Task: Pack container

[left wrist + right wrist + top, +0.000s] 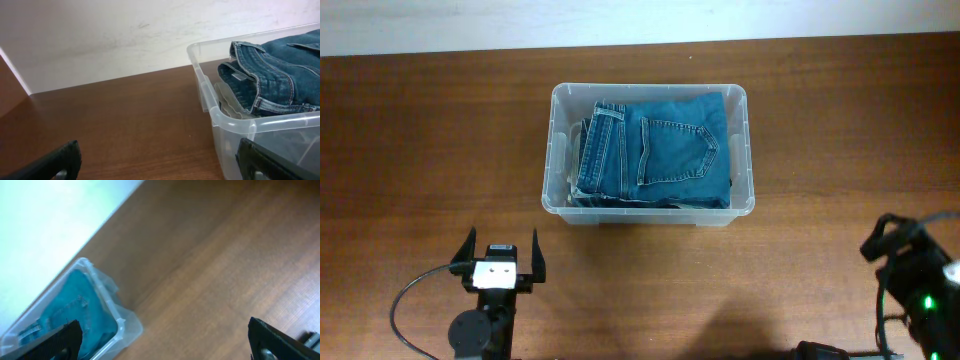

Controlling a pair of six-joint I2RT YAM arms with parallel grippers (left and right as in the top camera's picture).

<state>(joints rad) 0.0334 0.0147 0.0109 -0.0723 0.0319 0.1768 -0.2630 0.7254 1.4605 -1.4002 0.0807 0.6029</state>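
The container [558, 150], a clear plastic bin, stands at the middle of the wooden table with folded blue jeans [660, 150] filling it. From the left wrist view the container [235, 125] shows at the right with the jeans [280, 70] lying within its rim. The right wrist view catches the container [120, 325] at the lower left, with the jeans [75, 305] inside. My left gripper [502, 252] is open near the front edge, below and left of the bin, holding nothing. My right gripper [898, 232] stands open at the front right, apart from the bin.
Bare wooden table [430, 150] surrounds the bin on all sides. A pale wall [100, 35] runs along the table's far edge. A black cable [410, 300] loops beside the left arm.
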